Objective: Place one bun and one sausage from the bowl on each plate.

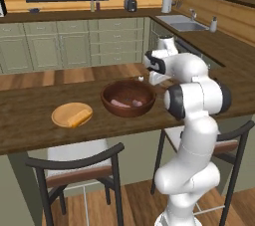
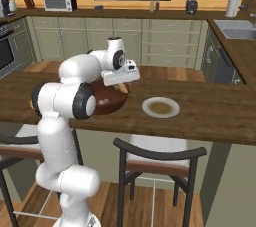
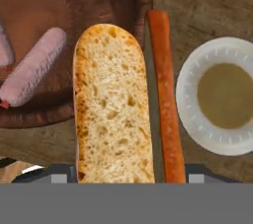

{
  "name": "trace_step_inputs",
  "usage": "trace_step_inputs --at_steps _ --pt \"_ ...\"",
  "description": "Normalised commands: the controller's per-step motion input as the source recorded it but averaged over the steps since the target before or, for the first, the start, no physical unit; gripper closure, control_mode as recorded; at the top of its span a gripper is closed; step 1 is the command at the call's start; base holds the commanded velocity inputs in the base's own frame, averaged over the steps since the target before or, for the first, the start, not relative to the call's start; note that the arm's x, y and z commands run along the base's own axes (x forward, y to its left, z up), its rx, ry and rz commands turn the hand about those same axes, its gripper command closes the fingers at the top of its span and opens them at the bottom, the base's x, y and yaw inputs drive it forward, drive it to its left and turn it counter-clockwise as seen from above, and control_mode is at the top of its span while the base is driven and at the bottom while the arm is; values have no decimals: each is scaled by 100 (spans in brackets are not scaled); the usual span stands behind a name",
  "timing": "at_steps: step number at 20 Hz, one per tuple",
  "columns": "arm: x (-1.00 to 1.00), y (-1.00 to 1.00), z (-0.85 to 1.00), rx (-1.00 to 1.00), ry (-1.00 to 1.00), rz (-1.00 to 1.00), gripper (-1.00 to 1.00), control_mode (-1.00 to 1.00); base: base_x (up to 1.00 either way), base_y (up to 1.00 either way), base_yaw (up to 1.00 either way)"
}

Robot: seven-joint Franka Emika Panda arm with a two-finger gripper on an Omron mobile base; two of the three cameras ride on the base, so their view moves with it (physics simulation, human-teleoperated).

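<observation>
The counter (image 1: 30, 120) carries the bowl (image 1: 128, 98), flanked by two plates. The tan plate (image 1: 71, 114), on the bowl's left in the left base view, already holds a bun (image 1: 79, 117). The white plate (image 2: 160, 107) is bare, with only its brown centre showing. Sausages (image 3: 32, 67) are left in the bowl.

A bun (image 3: 112, 107) is held lengthwise in the gripper (image 3: 121, 173), the jaws set wide around it, above the bowl's rim and just beside the white plate. The orange strip along its side is probably crust.

Step in hand, as judged: carrying the second bun to the white plate. Next, a short shift over that plate, lowering and release are called for. Sausages for both plates are not yet done.
</observation>
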Motion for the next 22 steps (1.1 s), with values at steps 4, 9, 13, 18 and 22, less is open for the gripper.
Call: trace_step_inputs --at_steps 4,9,13,18,22 --pt "-43 -63 11 2 0 -57 100 -100 0 0 0" --pt "1 -53 4 0 0 -44 100 -100 0 0 0" --pt "23 -33 -6 4 0 -7 100 -100 0 0 0" --pt "32 -39 -33 4 0 -1 100 -100 0 0 0" --pt "40 -16 -44 0 0 0 100 -100 0 0 0"
